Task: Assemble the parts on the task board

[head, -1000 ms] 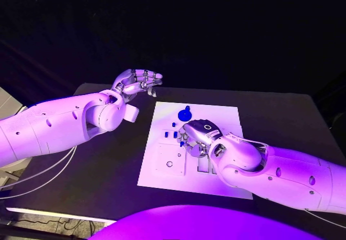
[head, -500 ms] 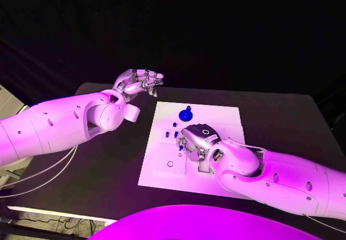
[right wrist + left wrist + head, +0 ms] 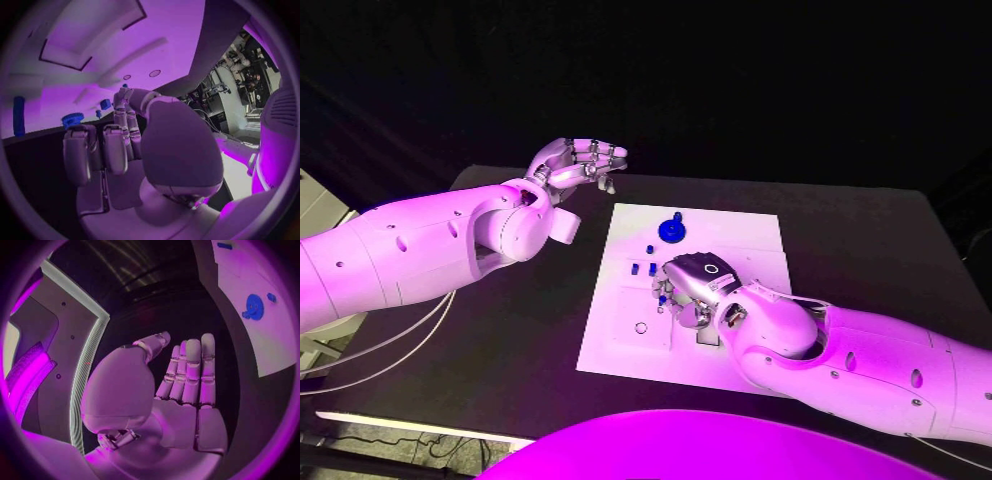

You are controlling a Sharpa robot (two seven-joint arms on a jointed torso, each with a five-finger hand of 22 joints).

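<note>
Leaning over the middle of the white task board: right hand, palm down, fingers bent with the tips well above the board, most likely to pick up or push in a small part. Cannot tell if anything is pinched there (fingertips tucked under the hand from above, and too crowded from the right wrist).

Just beside that hand, on its left: a small round hole in the near part of the board, maybe waiting for a peg. A bit farther on, little blue pegs lying loose on the board, near the fingers and not yet put in.

Farther still, past the right hand: round blue gear, sitting on the board near its far edge, untouched.

Farthest off, held up over the far left corner of the black table: left hand, fingers loosely bent and holding nothing, well apart from the board, likely kept there to stay out of the way.
</note>
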